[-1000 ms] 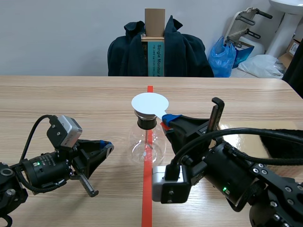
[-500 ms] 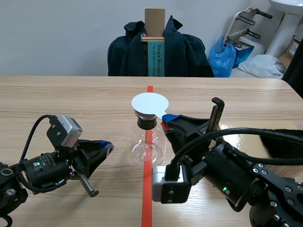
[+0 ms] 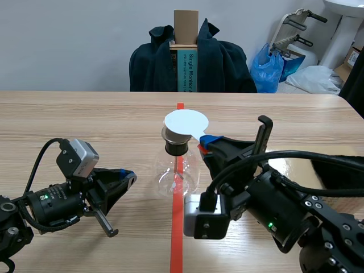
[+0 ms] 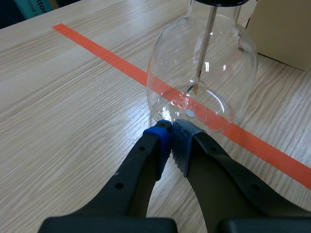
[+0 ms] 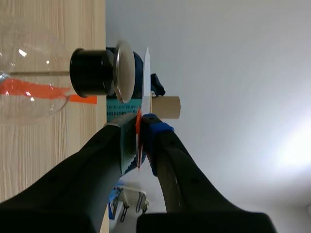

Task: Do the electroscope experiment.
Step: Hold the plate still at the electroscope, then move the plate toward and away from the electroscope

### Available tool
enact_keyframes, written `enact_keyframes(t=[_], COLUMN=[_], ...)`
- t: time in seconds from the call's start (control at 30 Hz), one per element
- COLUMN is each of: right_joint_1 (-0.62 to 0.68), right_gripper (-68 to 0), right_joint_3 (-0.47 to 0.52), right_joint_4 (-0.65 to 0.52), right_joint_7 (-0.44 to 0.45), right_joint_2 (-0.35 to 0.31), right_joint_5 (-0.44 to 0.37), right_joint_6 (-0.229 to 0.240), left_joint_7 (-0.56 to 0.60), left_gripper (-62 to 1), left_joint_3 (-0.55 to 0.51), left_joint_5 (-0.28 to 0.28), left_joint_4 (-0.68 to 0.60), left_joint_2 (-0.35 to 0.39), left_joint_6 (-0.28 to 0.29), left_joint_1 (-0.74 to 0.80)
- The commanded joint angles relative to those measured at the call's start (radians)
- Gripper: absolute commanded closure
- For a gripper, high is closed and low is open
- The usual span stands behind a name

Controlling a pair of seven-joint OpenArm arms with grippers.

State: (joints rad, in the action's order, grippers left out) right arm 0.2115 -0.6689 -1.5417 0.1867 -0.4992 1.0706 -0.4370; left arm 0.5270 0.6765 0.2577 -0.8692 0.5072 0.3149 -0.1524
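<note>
A clear glass electroscope flask [image 3: 176,173] stands on the red tape line, with a black stopper [image 3: 176,148] and a grey metal cap [image 3: 168,135]. My right gripper [image 3: 206,141] is shut on the red handle of a thin white disc [image 3: 186,122], which hovers just above the cap and a little to its right. The right wrist view shows the disc [image 5: 147,73] edge-on, a small gap from the cap [image 5: 124,72]. My left gripper [image 4: 172,133] is shut on nothing, low on the table, its tips close to the base of the flask [image 4: 201,73]. A thin rod hangs inside the flask.
A tan box with a black cloth [image 3: 341,165] on it stands on the table under my right arm. Beyond the far edge stand a chair with a dark jacket [image 3: 190,60], a cardboard box and a blue bag [image 3: 268,68].
My right gripper has shifted the white disc slightly right, uncovering more of the grey metal cap. The left arm has not moved.
</note>
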Motion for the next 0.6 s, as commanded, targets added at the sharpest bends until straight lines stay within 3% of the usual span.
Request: enact_keyframes(t=[0.0,0.3,0.57], right_joint_1=[-0.012,-0.016,-0.023], right_gripper=[-0.7,-0.7,-0.7], right_joint_3=[0.010,0.010,0.010], right_joint_4=[-0.009,-0.009,-0.009], right_joint_7=[-0.023,-0.192,-0.272], right_joint_2=[-0.010,-0.010,-0.010], right_joint_5=[-0.001,0.000,0.000], right_joint_6=[-0.011,-0.011,-0.012], left_joint_7=[0.014,0.013,0.002], left_gripper=[-3.2,-3.2,-3.2], left_joint_3=[-0.002,-0.002,-0.002], left_joint_5=[0.007,0.007,0.007], left_joint_4=[-0.013,-0.013,-0.013], left_joint_2=[0.003,0.003,0.003], left_joint_6=[0.000,0.000,0.000], left_joint_1=[-0.011,-0.011,-0.011])
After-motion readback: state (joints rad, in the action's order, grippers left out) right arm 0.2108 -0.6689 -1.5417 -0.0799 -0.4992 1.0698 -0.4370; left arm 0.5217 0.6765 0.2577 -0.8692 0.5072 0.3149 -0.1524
